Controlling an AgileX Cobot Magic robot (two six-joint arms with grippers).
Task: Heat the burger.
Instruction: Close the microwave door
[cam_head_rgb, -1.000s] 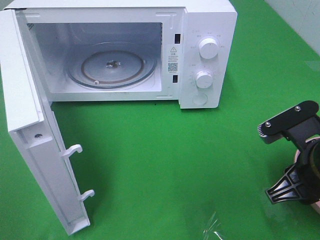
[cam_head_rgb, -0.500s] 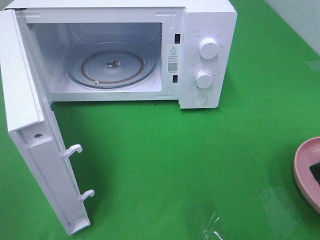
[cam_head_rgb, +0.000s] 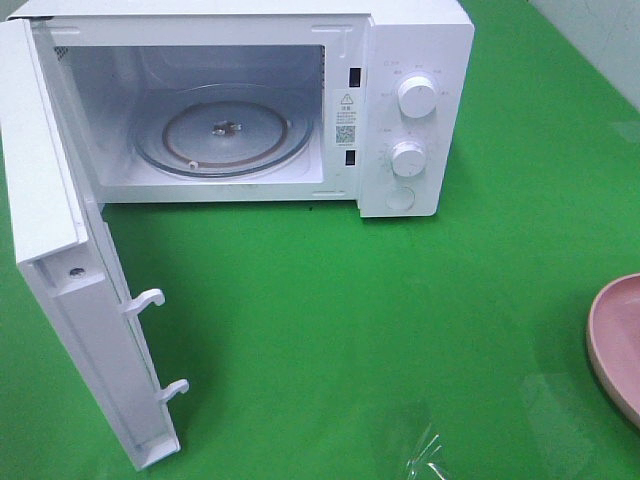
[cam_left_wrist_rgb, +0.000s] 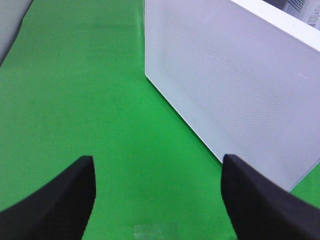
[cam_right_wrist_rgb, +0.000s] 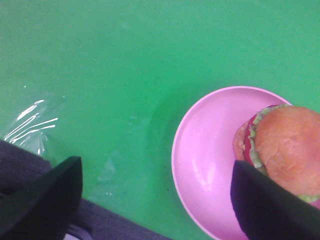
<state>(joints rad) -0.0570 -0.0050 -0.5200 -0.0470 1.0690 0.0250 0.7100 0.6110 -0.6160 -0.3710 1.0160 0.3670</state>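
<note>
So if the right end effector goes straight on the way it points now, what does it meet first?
Probably the green cloth just beside the pink plate. The open right end effector has the burger off toward one finger, though depth is unclear.

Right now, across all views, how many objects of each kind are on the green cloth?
microwave: 1
pink plate: 1
burger: 1
clear plastic scrap: 1
Total: 4

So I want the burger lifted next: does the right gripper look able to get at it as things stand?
Probably yes. The right gripper is open above the pink plate, and the burger sits uncovered on it with nothing around it. It lies nearer one finger, so a small sideways shift seems needed.
</note>
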